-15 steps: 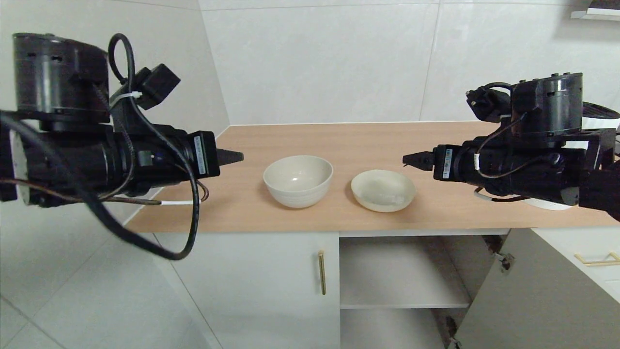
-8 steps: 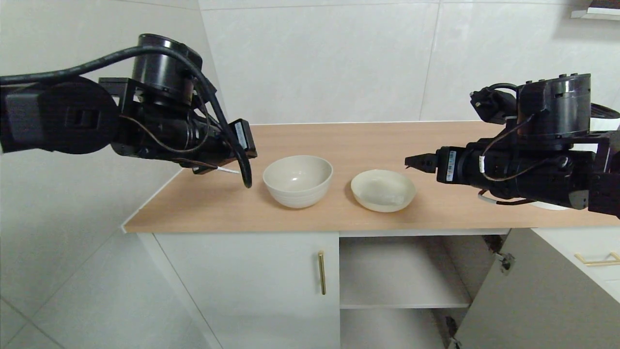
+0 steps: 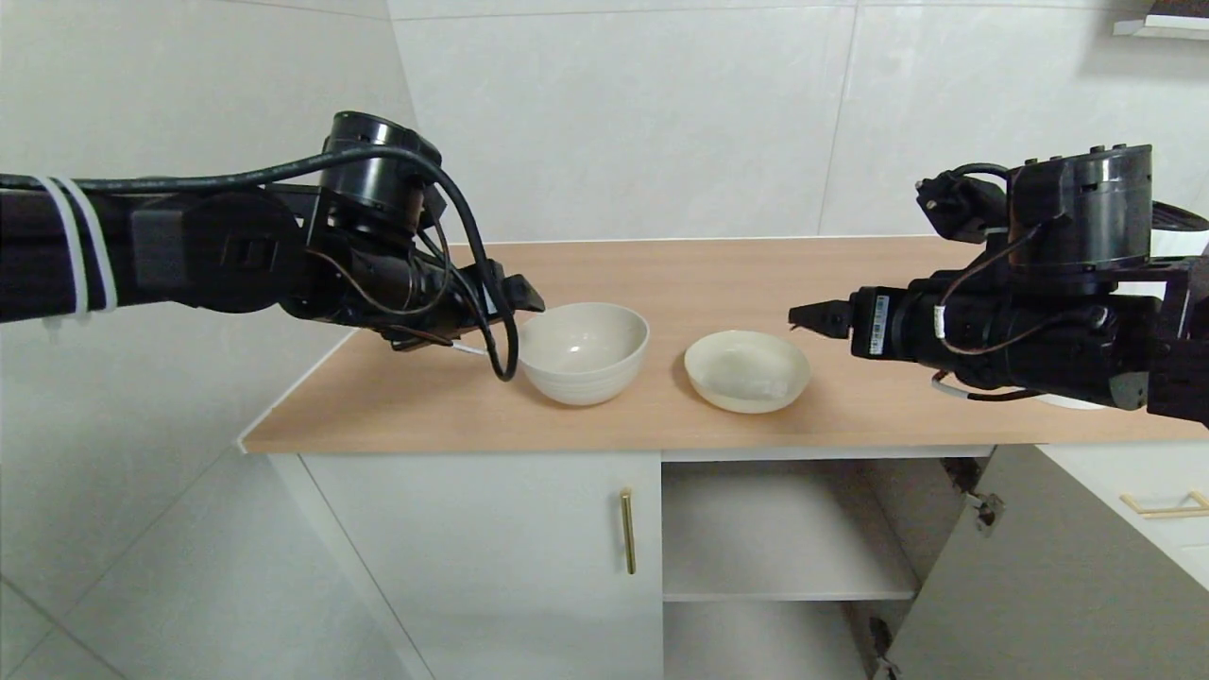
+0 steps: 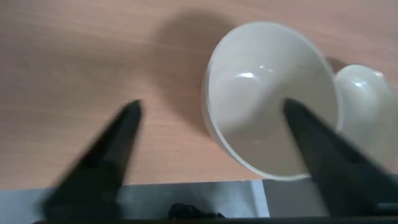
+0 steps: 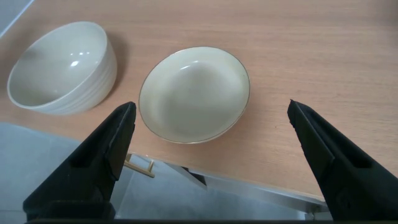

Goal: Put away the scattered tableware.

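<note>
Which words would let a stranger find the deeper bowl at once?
Look at the wooden counter against the tiled wall: two cream dishes stand side by side near its front edge. The bowl is the left one, next to the left claw. It is tall with ribbed sides, while the dish beside it is shallow and smooth.

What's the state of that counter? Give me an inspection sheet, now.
Surface: wooden counter, level.
Job's things: deep bowl and shallow bowl, upright, side by side, apart.
Clutter: white thing behind the right arm, too hidden to name.
Grippers: left gripper open at the deep bowl's rim, contact unclear; right gripper open, beside the shallow bowl, clear of it.
Cables: black cable loop hangs off the left arm next to the deep bowl.
Surroundings: tiled wall; cabinet below, left door shut, right door open, shelf inside.
</note>
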### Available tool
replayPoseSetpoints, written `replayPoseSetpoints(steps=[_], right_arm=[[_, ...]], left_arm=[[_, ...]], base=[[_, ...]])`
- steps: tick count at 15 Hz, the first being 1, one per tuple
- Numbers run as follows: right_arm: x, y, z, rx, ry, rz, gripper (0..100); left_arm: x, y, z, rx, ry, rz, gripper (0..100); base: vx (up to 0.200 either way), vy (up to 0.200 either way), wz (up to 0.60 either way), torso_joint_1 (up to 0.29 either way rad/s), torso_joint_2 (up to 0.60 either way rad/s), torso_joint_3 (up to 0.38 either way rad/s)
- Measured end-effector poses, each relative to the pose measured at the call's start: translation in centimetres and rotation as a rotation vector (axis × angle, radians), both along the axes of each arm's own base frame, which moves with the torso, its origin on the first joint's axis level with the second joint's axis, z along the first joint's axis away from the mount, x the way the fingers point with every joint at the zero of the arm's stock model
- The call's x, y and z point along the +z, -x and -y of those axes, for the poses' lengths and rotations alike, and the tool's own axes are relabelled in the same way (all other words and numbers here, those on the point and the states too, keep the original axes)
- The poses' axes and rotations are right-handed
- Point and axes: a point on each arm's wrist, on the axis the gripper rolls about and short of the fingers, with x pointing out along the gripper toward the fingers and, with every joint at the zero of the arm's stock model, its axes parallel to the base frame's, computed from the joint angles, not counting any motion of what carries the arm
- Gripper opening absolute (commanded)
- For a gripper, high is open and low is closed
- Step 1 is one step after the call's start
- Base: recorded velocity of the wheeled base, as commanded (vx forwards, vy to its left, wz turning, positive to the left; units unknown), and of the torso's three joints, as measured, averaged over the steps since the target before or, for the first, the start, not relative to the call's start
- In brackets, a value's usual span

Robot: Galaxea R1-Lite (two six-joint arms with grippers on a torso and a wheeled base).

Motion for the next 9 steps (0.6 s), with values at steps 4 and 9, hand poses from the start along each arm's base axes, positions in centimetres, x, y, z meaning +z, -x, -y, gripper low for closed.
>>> replayPoseSetpoints(steps=[4,9], right_arm=[[-0.1,-0.1,0.0,-0.001,0.002,-0.003,100],[-0.2,-0.1,-0.1,0.000,0.004,-0.007,100]], left_arm=[[-1.7,-1.4,1.0,-0.005,-0.020,-0.030,100],[-3.4,-2.5,1.8,0.004,-0.070,-0.055,0]], base=[[0.000,0.000,0.00,0.000,0.00,0.000],[0.000,0.000,0.00,0.000,0.00,0.000]])
